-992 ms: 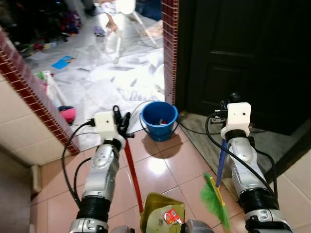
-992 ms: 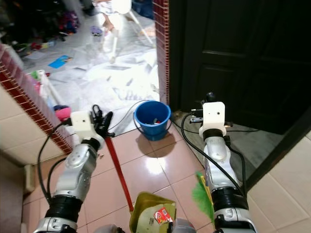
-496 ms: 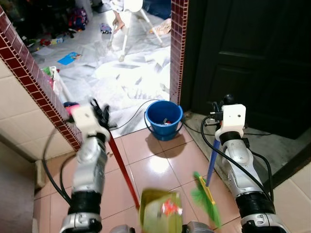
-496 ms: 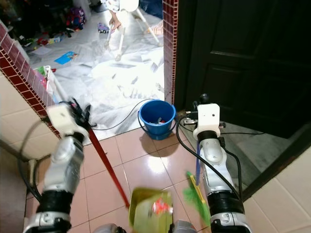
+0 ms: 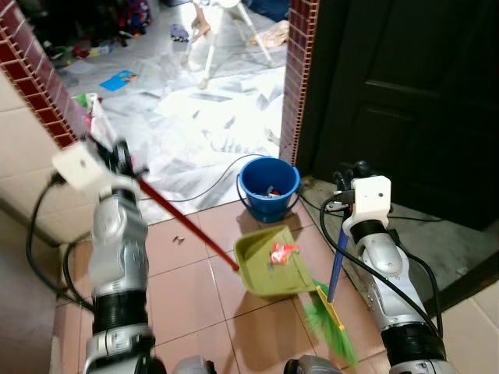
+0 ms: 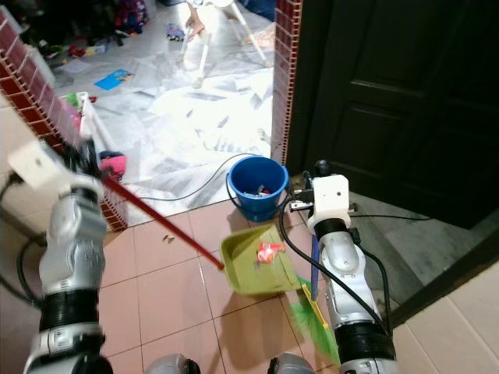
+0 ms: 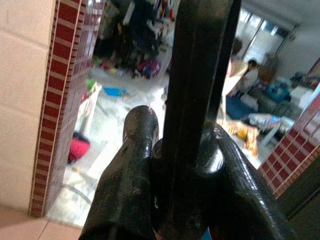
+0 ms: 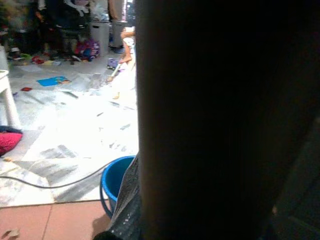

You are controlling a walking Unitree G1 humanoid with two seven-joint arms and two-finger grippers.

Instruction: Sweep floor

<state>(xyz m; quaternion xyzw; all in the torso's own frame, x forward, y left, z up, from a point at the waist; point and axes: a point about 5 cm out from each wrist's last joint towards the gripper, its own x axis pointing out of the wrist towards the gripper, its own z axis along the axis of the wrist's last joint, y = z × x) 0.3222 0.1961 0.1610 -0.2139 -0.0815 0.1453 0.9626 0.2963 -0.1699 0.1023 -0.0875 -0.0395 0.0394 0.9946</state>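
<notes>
Left gripper: raised at about 9 o'clock in the head views, fingers clenched on the red handle of the dustpan.

Dustpan: olive green, lifted off the floor and tilted, its open mouth toward the broom bristles at roughly 5 o'clock from it; the handle slants up from the pan toward 10 o'clock.

Litter: a red and white scrap lying in the pan (small grey bits beside it, too small to identify).

Bucket: blue, standing on the floor just beyond the pan, at the foot of the red-tiled pillar; something red shows inside.

Right gripper: at about 3 o'clock in the head views, grasping the top of the blue broom shaft (its wrist view is mostly blocked by dark fingers).

Broom: blue shaft upright, green bristles down at 5 o'clock from the pan, touching its near edge.

Floor: pink tiles near the robot; past the threshold, pale marbled floor with a black cable trailing across.

Dark door: at 1 o'clock, beside the pillar.

Far room: scattered toys and white chair legs.
</notes>
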